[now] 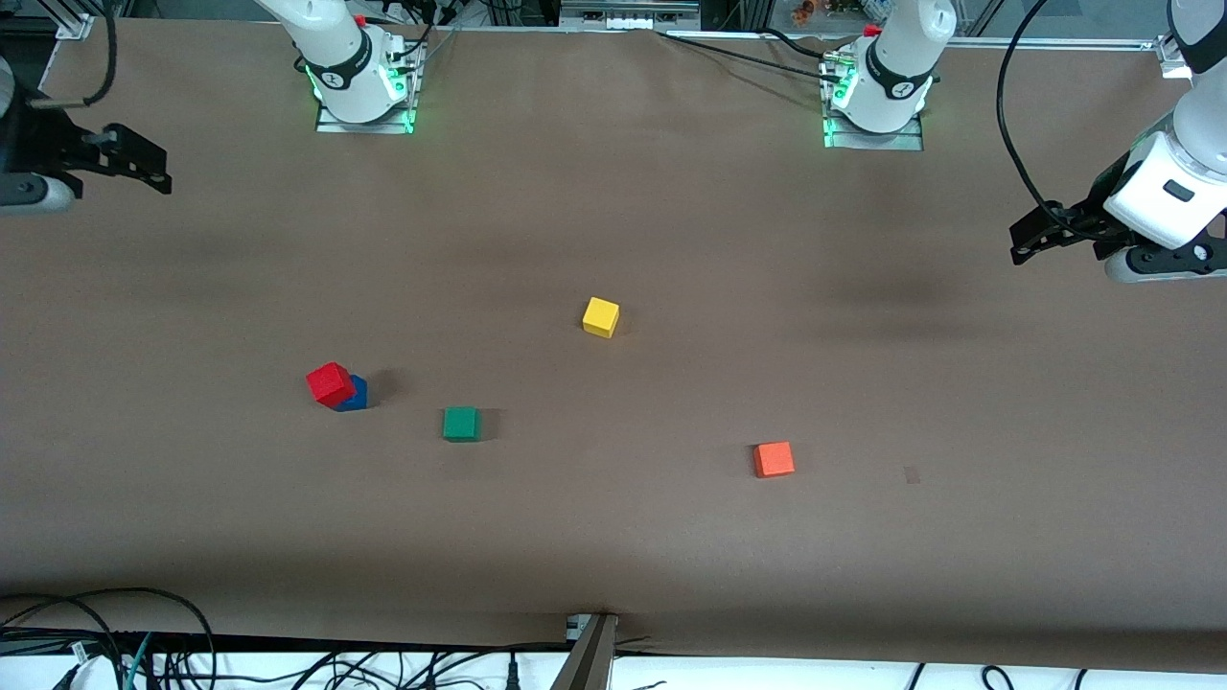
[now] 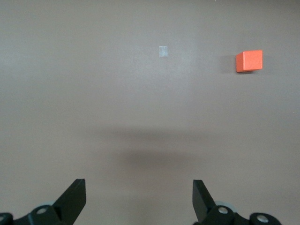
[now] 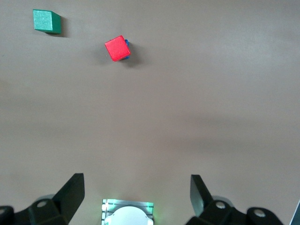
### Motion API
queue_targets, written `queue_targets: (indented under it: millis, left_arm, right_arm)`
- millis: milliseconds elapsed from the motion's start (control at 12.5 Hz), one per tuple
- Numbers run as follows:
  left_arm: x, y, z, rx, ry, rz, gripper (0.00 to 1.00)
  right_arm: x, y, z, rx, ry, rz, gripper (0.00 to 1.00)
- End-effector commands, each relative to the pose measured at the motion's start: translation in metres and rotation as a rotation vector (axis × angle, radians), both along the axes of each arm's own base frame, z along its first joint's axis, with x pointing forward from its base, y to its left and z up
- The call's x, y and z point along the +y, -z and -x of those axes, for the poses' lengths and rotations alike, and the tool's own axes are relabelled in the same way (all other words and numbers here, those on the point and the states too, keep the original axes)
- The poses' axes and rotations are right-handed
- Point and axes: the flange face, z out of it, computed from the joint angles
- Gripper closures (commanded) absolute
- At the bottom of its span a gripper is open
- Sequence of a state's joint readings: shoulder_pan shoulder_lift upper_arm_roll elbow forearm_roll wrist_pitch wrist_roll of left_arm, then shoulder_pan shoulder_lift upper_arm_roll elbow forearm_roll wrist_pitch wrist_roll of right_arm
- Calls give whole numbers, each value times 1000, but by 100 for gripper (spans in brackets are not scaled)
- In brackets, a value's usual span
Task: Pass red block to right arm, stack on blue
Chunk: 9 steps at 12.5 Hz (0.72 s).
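We saw the red block (image 1: 329,382) stacked on the blue (image 1: 355,395).
Only the front view caught both released claws, left claw (image 1: 1030,240) and right claw (image 1: 144,163), up at the worktop's ends.

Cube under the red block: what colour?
Deep blue; the blue cube peeks out beneath the red block, clearest in the front view.

My left gripper (image 2: 138,201) and right gripper (image 3: 136,197) hang spread at the table's (image 1: 613,537) ends. The red block (image 1: 330,382) sits on the blue (image 1: 357,394), well apart from either, toward my right one's end.
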<state>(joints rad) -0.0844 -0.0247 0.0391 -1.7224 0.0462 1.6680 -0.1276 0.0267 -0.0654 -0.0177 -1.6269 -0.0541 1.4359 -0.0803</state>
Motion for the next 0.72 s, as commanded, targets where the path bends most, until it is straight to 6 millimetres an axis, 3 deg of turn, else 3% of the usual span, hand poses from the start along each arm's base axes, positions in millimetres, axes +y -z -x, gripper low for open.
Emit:
queue_targets:
  millis: [0, 241, 642]
  left_arm:
    - [-1, -5, 2, 3, 7, -23, 0]
    - [-1, -6, 2, 1, 6, -23, 0]
    - [0, -6, 2, 1, 4, -23, 0]
  right_arm:
    - [-5, 0, 13, 56, 33, 7, 0]
    - [-6, 3, 11, 72, 41, 6, 0]
    - [-7, 1, -19, 55, 25, 7, 0]
